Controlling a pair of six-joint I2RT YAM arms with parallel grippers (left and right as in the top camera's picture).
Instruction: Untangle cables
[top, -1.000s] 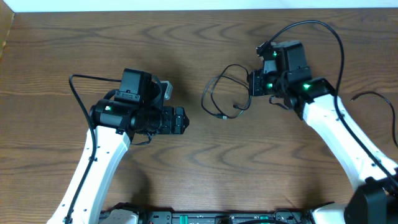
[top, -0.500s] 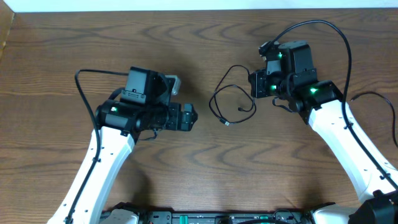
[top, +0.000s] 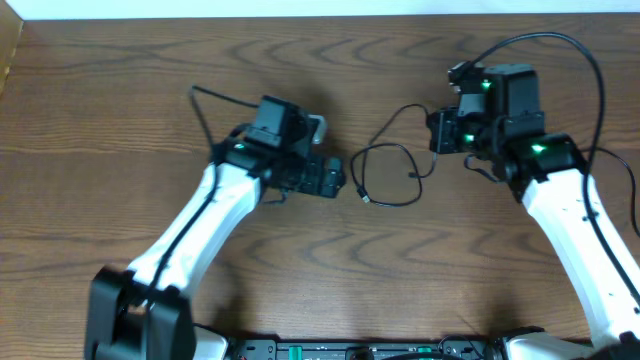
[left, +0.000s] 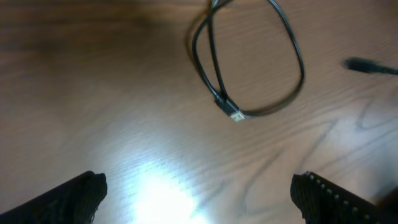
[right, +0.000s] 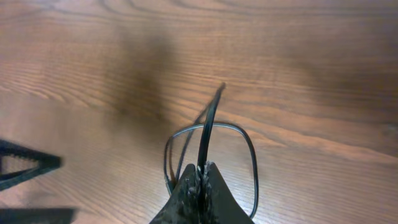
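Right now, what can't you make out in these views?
- Left wrist: the black cable loop's top is cut off by the upper edge; the dark blur at the right edge is unidentifiable.
- Right wrist: the right gripper, shut on the cable, blocks the loop's lower part.
- Overhead: strands too thin to tell which crosses on top; no white cable visible, the arms may hide one.

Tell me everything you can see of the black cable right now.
The black cable is a thin, flexible, rubbery-looking cord. Most of it lies on the wooden table in one oval loop, ending in a small plug with a light metal tip. One stretch rises from the loop to the right gripper, whose jaws are shut on it. The left gripper, jaws open, faces the loop without touching it.
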